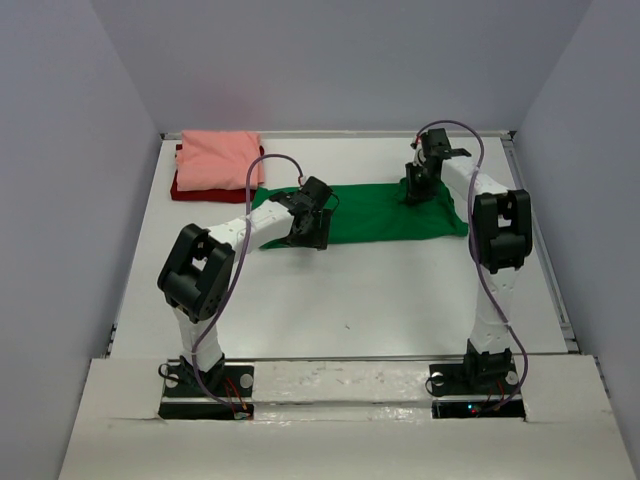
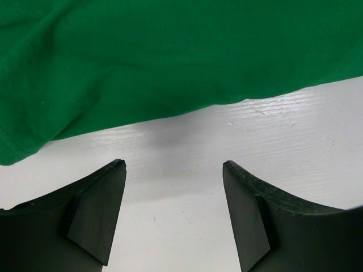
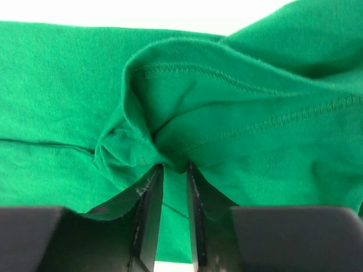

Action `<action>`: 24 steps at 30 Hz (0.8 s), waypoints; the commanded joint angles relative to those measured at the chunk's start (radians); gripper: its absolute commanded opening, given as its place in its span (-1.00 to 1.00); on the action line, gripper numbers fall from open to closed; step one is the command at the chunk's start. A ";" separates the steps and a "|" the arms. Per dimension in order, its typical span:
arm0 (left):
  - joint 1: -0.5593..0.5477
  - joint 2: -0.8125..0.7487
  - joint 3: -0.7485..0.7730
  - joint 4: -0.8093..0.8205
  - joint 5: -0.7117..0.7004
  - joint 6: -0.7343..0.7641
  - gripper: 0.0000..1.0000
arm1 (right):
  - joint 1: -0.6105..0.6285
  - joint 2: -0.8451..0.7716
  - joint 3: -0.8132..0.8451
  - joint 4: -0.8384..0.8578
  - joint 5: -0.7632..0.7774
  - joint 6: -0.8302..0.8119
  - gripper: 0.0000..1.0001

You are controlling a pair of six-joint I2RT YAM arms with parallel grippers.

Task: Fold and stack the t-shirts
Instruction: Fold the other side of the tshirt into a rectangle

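Bright, even overhead light, faint soft shadows on the white table (image 1: 380, 290), mild sheen in left wrist view, blown-out strip above the green t-shirt (image 3: 68, 85) in right wrist view.

Robotics laboratory test cell. A left arm (image 1: 205, 270) and a right arm (image 1: 500, 235) are bolted to a board (image 1: 340, 425) at the near edge of a white table (image 1: 350, 300). Exposed cables (image 1: 478, 155) loop along them. Plain grey walls (image 1: 350, 60) box in 3 sides. A green t-shirt (image 1: 380, 212) lies on the tabletop.

spread t-shirt (image 1: 380, 215) at table (image 1: 350, 300) centre; upper t-shirt (image 1: 215, 158) on lower t-shirt (image 1: 186, 190), far left corner.
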 commanded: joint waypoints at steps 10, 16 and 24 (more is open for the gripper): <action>-0.009 -0.012 0.006 0.010 0.027 -0.001 0.57 | 0.007 0.013 0.111 0.036 -0.014 -0.012 -1.00; -0.017 0.001 0.020 0.012 0.035 0.001 0.57 | 0.007 0.032 0.163 0.032 -0.029 -0.036 -1.00; -0.020 -0.004 0.009 0.009 0.029 0.005 0.57 | 0.007 0.125 0.315 0.006 -0.145 -0.071 -1.00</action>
